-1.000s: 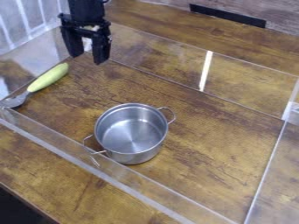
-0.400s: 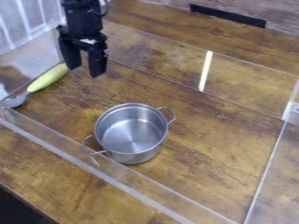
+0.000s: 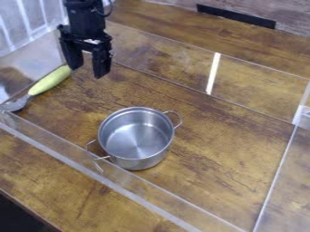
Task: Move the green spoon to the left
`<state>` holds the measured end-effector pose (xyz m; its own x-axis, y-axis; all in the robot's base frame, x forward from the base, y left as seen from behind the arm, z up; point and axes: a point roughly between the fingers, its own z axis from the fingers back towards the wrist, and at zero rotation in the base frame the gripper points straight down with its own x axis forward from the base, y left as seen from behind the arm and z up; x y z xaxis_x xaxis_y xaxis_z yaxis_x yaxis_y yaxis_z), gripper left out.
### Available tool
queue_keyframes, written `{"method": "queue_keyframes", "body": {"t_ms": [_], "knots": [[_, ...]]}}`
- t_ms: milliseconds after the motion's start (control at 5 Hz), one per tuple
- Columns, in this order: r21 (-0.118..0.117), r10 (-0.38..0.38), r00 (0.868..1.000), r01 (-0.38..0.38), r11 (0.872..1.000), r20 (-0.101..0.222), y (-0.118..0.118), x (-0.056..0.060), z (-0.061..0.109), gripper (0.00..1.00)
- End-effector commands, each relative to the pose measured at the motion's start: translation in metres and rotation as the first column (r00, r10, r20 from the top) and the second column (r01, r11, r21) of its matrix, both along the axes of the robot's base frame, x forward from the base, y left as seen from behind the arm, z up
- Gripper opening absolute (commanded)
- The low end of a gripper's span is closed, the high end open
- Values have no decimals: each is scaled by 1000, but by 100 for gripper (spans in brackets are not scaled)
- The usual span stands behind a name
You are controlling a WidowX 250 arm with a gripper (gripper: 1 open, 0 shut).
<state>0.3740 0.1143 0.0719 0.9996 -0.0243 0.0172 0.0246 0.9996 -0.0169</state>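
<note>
The green spoon [image 3: 42,84] lies at the far left of the wooden desk [image 3: 230,118], its thick yellow-green handle slanting up to the right and its shiny metal bowl at the lower-left end. Just right of the handle, the black gripper [image 3: 87,65] points down, fingers spread, holding nothing. Further right stands a steel two-handled pot [image 3: 136,137].

Yellow-green spoon handle [image 3: 50,81], seemingly plain
</note>
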Motion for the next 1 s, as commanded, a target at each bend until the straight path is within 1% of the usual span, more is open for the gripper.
{"method": "queue_keyframes", "body": {"t_ms": [0, 200, 400, 600, 800], "knots": [[32, -16, 997, 14, 999, 69, 24, 4, 17, 100], [34, -54, 996, 52, 998, 73, 33, 6, 10, 100], [32, -74, 994, 72, 997, 85, 24, 11, 22, 100], [28, -101, 990, 99, 995, 96, 9, 13, 37, 100], [27, -47, 994, 44, 999, 102, 4, 16, 41, 0]]}}
